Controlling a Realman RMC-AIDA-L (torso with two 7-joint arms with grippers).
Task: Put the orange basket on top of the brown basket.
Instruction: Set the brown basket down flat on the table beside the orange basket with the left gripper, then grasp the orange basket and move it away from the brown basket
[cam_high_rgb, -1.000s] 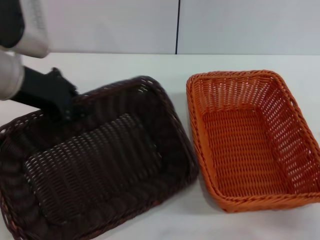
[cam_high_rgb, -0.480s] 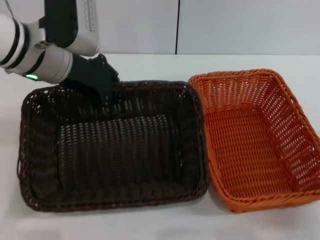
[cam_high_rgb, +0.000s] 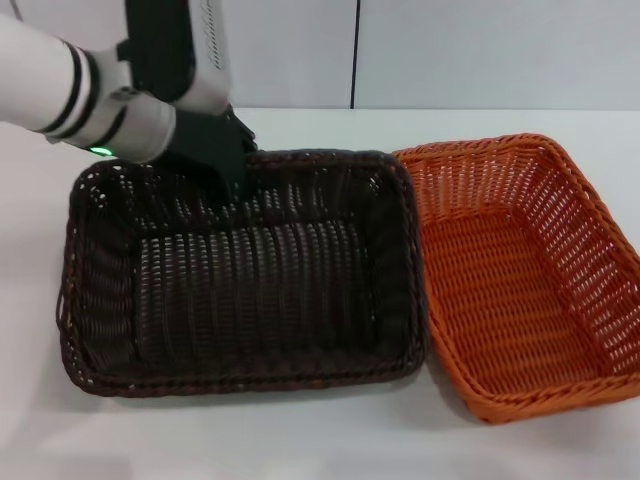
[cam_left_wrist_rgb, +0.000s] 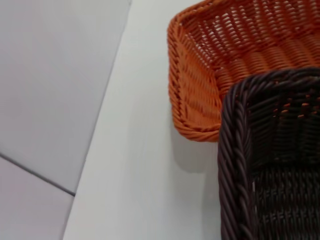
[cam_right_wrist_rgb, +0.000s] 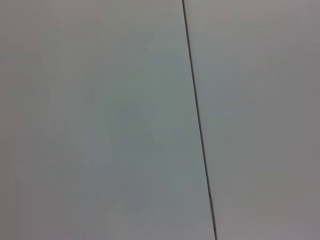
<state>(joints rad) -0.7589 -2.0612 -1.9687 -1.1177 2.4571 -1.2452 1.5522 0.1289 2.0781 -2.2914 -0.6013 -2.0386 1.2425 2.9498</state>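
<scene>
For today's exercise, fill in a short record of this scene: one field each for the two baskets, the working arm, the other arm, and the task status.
brown basket: on the white table, robot's left side
orange basket: beside it on the right, rims touching or nearly so, empty
left claw: at the brown basket's far rim
right claw: not in view
task status: orange basket not yet stacked on the brown one

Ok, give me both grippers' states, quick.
Left gripper: at the far rim of the brown basket, partly open and opening.
Right gripper: not in view.
</scene>
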